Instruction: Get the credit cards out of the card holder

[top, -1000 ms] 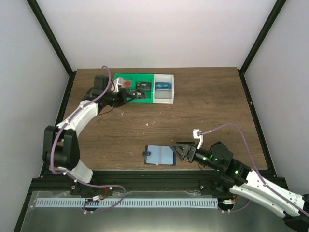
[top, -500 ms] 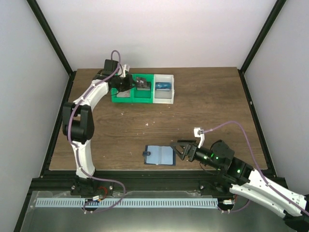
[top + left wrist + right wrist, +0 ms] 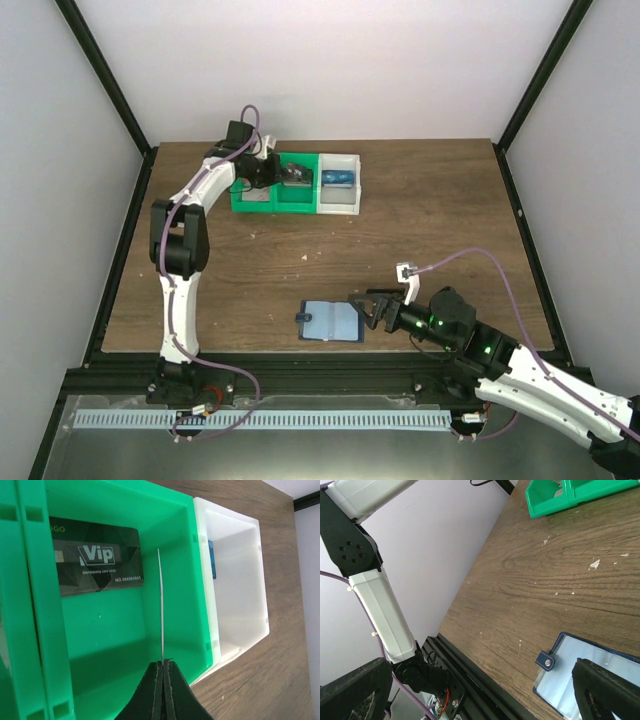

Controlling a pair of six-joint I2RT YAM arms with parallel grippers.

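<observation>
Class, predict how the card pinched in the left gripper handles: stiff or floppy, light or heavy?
Probably stiff: the credit card juts straight from the left gripper, held by one edge, unbent. Likely light: it looks sliver-thin edge-on.

White-shelled arms point(image 3: 178, 310), black joints point(image 3: 175, 245), looping purple cables point(image 3: 450, 260), green lights point(image 3: 432, 322), black left claw point(image 3: 163, 664) and right claw point(image 3: 362, 312)

We take this for a robotics lab test cell, though little beyond it shows: plain white panels point(image 3: 330, 70) and black struts point(image 3: 107, 75) enclose a wood-grain surface point(image 3: 430, 220), with two cabled arms point(image 3: 185, 250) bolted to a base rail point(image 3: 320, 372).
</observation>
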